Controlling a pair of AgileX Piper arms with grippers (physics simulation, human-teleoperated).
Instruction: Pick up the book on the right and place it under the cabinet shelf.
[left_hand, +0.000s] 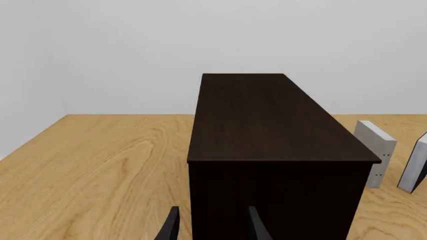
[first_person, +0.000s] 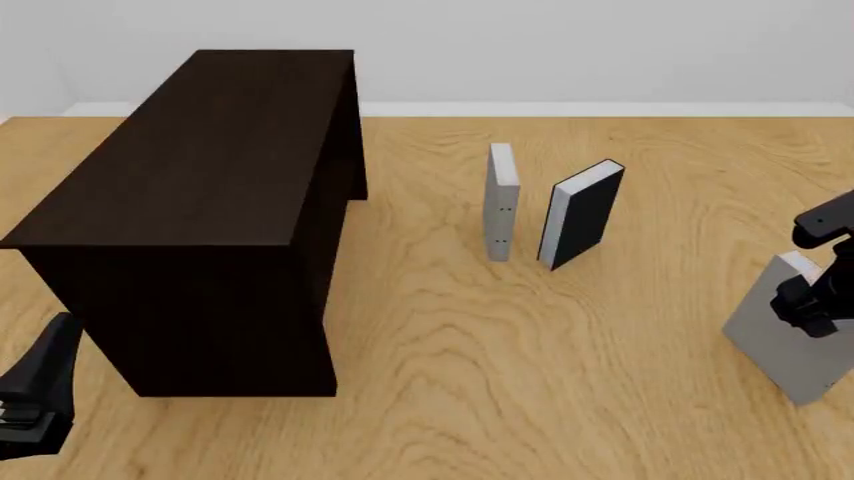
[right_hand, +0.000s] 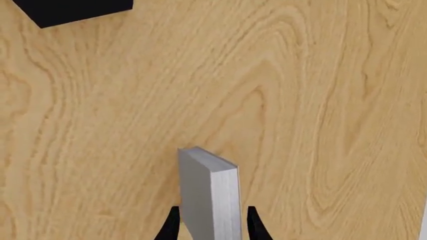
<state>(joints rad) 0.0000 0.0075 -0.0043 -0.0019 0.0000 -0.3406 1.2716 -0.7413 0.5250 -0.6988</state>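
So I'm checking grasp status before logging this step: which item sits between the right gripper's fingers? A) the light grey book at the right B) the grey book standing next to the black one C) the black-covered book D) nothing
A: in the right wrist view the right gripper's fingers flank the light grey book, and the front view shows it tilted at the right, apart from the two books standing mid-table.

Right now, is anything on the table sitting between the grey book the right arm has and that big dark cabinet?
Nothing visible blocks it. The right gripper straddles the book, and bare table runs from there to the cabinet. The other grey book and black book stand farther back, off that line.
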